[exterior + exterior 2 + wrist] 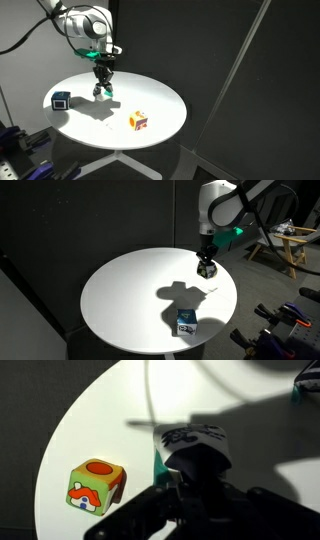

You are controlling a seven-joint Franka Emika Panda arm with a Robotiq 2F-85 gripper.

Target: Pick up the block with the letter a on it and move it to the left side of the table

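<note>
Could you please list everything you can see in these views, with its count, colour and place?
table: one, white, round, in front of dark walls.
block with the letter a: one, white and green faces, at the gripper's fingertips near the table's rim.
blue-edged cube: one, blue with a white face, near the rim, alone.
yellow, red and orange cube: one, on the table, apart from the others.
wooden frame: one, light brown, beyond the table.
arm: one, white, above the table.
gripper: one, dark, holding the block above the table.
</note>
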